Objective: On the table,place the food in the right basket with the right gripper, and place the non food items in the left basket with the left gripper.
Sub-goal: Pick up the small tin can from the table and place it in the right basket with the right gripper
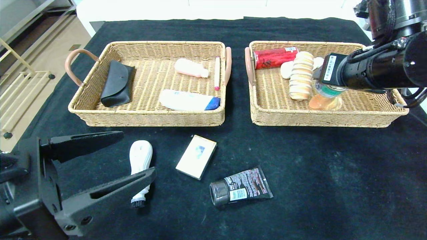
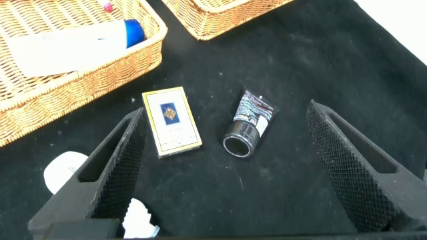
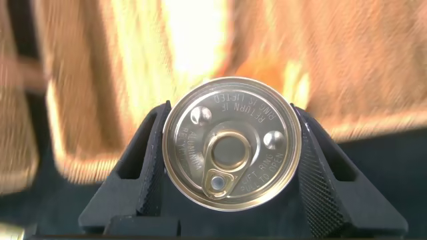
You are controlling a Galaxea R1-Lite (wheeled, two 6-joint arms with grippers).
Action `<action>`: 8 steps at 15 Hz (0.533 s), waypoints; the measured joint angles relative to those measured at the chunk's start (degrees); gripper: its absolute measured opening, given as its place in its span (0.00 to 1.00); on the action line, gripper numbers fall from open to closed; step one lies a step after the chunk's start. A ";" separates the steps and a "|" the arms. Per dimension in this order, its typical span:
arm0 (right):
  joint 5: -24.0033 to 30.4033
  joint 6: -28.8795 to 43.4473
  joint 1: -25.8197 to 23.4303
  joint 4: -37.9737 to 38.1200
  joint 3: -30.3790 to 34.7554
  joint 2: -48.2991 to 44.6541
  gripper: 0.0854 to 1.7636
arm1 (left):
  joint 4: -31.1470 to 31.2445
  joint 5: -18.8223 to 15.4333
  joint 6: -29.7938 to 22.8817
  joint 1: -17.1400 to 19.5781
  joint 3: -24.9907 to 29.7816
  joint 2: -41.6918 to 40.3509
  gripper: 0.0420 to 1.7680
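Our right gripper (image 3: 229, 167) is clamped on a can (image 1: 325, 98) with a green band over the right basket (image 1: 367, 116). Our left gripper (image 1: 133, 153) hangs with jaws wide apart above the table, near the white brush (image 1: 140, 160), card box (image 1: 196, 156) and dark tube (image 1: 240, 190).

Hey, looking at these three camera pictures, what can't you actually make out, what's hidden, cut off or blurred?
- Head view: the right gripper's fingers and most of the can, hidden behind the arm over the right basket.
- Head view: the middle of the white brush, covered by the open left gripper.
- Left wrist view: the brush, cut off behind a finger.
- Right wrist view: everything behind the can is blurred.
- Printing on the black tube: too small.
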 joint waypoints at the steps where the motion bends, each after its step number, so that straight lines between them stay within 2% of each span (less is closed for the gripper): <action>1: 0.02 -1.06 -1.61 -2.18 -0.11 0.35 0.65 | 0.00 0.00 0.00 0.00 0.00 0.00 0.97; 5: 0.24 -4.66 -8.06 -6.75 -0.26 1.85 0.65 | -0.02 -0.02 0.00 0.00 0.00 0.00 0.97; 8: 2.84 -6.02 -12.41 -10.92 -0.91 3.06 0.65 | -0.02 -0.02 0.00 0.00 0.00 0.07 0.97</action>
